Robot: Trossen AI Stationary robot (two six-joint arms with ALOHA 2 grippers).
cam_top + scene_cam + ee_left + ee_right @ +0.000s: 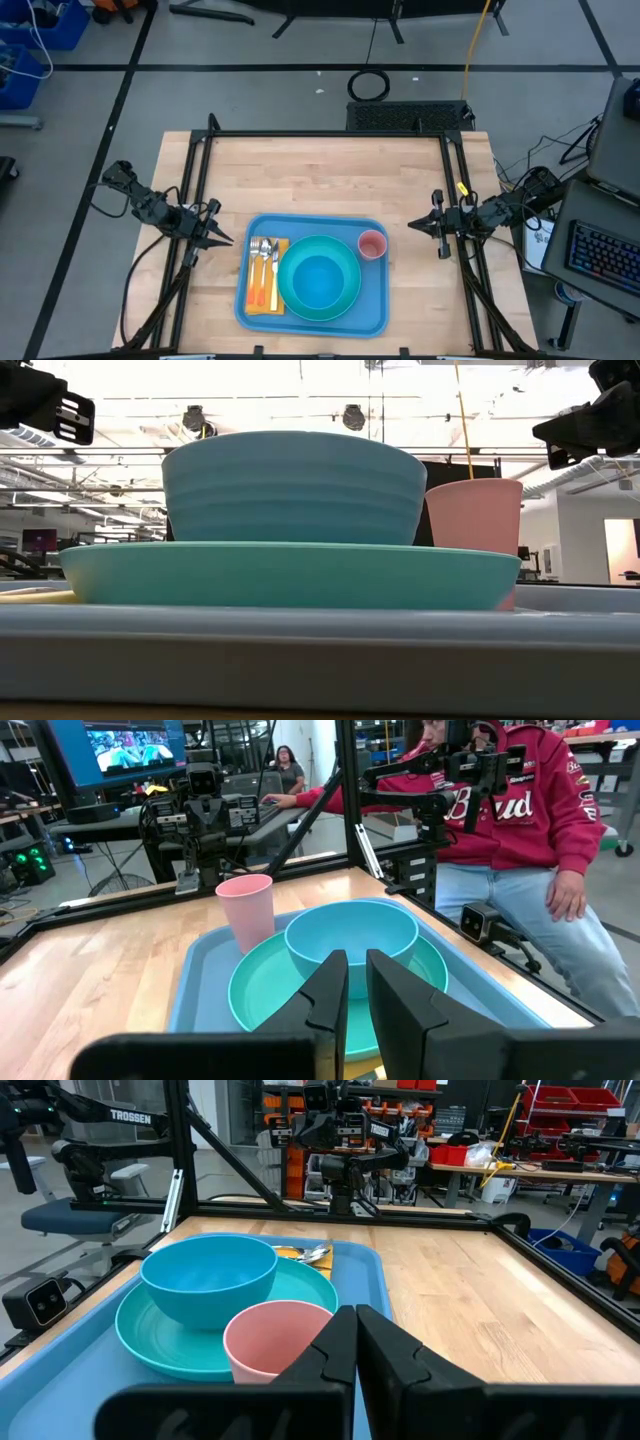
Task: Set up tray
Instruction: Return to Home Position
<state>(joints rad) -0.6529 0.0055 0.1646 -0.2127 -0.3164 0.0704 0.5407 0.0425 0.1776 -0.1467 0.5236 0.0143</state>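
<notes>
The blue tray [375, 300] lies on the near middle of the wooden table. On it rests a turquoise plate [345, 298] with a blue bowl [318, 278] standing in it. A pink cup [372, 244] stands upright at the tray's far right. An orange napkin [277, 302] with cutlery [262, 256] on top lies at the tray's left. My left gripper [222, 238] hovers level just left of the tray, its fingers [357, 960] a narrow gap apart and holding nothing. My right gripper [415, 227] hovers level right of the tray, shut [355, 1312] and holding nothing.
Bare wood [320, 170] takes up the table's far half. Black frame posts [200, 170] run along both sides. A person in a red sweatshirt [520, 810] sits beyond the table's right side, where a keyboard [600, 255] also lies.
</notes>
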